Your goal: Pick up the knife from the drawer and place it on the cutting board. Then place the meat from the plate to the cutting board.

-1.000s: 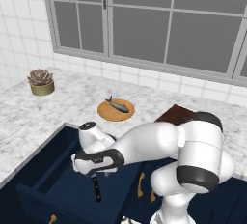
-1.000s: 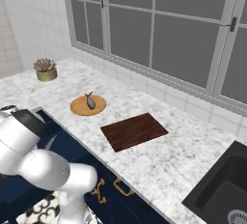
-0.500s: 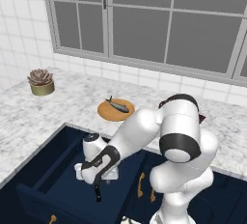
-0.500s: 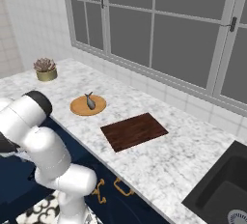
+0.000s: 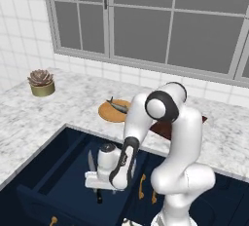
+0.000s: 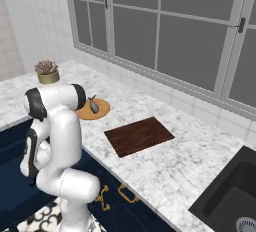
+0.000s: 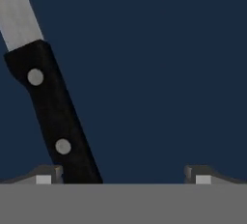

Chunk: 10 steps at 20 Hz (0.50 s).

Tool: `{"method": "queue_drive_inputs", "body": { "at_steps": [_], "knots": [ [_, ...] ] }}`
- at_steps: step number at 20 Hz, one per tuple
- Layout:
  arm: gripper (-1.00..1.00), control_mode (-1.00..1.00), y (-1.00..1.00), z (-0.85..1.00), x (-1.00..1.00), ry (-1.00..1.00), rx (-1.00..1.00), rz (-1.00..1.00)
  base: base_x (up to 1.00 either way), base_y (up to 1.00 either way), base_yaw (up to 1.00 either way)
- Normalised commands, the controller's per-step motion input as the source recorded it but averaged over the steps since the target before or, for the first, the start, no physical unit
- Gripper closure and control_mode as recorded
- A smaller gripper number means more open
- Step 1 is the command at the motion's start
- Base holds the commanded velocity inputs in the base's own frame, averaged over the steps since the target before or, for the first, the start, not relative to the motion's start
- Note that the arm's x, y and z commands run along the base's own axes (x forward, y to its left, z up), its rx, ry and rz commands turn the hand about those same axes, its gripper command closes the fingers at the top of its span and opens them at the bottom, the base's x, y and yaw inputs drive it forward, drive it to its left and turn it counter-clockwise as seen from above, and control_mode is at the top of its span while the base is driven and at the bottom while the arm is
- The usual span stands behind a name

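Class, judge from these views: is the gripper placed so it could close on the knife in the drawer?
Probably yes: the open gripper hangs over the knife, nothing between, but the handle lies by one fingertip, off centre.

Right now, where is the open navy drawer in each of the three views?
Left base view: the drawer lies lower left, pulled out under the counter edge.
Right base view: it is at the left edge, beside the arm.
Hand view: its navy floor is the background.
Shared landmarks: the plate on the counter in both base views; the knife in the left base and hand views.
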Motion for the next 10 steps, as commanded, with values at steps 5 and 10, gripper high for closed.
{"method": "queue_drive_inputs", "body": {
  "at_steps": [5, 10],
  "knots": [
    [-1.0, -1.0, 0.92, -0.11, 0.26, 0.0, -0.13, 0.0, 0.0, 0.0, 0.0],
    [1.0, -1.0, 0.5, -0.09, 0.11, 0.0, -0.13, 0.0, 0.0, 0.0, 0.0]
  ]
}}
